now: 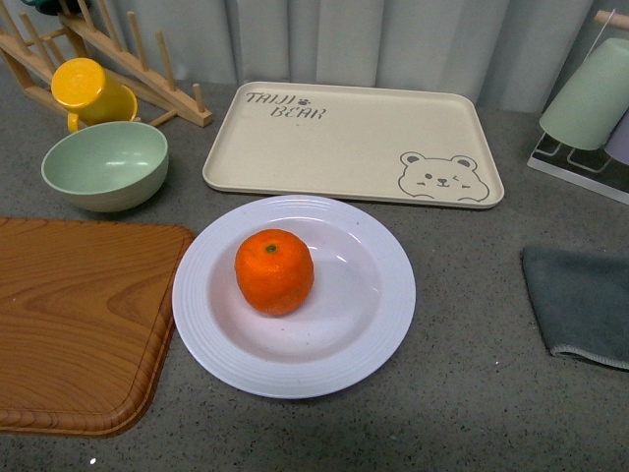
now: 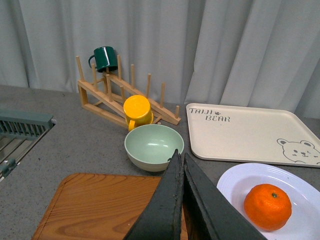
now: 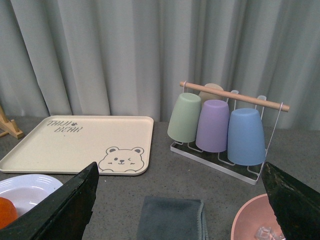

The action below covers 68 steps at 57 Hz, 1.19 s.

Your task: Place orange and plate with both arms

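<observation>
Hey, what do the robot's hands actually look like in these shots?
Only the wrist views show them. The left hand has matte black fingers tapering to narrow tips; the right hand has the same dark, wedge-shaped fingers. No cables, markings or arm links are visible.

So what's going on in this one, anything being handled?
Nothing is being held at this moment. The orange sits in the plate, a little left of its centre, and the plate rests on the grey counter just in front of the bear tray. Neither arm shows in the front view. The left gripper is shut and empty, and the right gripper is open and holds nothing.
</observation>
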Tool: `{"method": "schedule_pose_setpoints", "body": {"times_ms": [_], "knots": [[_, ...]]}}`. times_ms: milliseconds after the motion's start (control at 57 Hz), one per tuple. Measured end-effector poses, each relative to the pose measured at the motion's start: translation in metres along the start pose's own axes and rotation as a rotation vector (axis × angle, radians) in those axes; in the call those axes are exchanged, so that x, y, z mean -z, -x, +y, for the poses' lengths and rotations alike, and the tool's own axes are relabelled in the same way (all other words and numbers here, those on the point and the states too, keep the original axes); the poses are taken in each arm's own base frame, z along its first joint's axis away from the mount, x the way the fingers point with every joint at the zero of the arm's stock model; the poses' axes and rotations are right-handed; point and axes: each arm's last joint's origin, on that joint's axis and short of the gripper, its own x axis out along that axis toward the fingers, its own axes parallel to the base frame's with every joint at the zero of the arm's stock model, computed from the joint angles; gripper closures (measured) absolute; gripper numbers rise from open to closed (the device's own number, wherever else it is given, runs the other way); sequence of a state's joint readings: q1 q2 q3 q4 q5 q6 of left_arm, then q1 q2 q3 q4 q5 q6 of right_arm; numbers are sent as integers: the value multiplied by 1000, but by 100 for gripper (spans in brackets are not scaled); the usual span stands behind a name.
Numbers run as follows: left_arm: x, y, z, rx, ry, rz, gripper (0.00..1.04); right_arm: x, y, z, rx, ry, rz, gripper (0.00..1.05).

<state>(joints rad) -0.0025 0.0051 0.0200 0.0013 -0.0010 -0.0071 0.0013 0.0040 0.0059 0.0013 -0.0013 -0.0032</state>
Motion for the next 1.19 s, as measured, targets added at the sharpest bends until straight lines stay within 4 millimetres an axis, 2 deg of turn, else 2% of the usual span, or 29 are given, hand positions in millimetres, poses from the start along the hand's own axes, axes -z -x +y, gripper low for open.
{"method": "schedule_pose_setpoints", "body": {"times_ms": [53, 105, 193, 333, 386, 509, 614, 807, 965, 1193], "knots": [[0, 0, 0, 0, 0, 0, 94, 1, 0, 0, -10, 9, 9, 9], [0, 0, 0, -1, 0, 0, 80, 2, -6, 3, -95, 88, 97, 9], [0, 0, 0, 0, 0, 0, 57, -1, -33, 16, -172, 127, 137, 9], [0, 0, 0, 0, 0, 0, 33, -1, -76, 32, -254, 98, 226, 9], [0, 0, 0, 0, 0, 0, 24, 11, -99, 39, -298, 61, 357, 9], [0, 0, 0, -1, -1, 0, 5, 45, -133, 51, -377, -89, 636, 9], [0, 0, 0, 0, -2, 0, 7, 69, -161, 60, -432, -277, 827, 9], [0, 0, 0, 0, -2, 0, 7, 93, -201, 74, -492, -531, 986, 9], [0, 0, 0, 0, -2, 0, 7, 109, -216, 86, -544, -693, 1096, 9], [0, 0, 0, 0, -2, 0, 7, 135, -222, 101, -555, -820, 1228, 9]]}}
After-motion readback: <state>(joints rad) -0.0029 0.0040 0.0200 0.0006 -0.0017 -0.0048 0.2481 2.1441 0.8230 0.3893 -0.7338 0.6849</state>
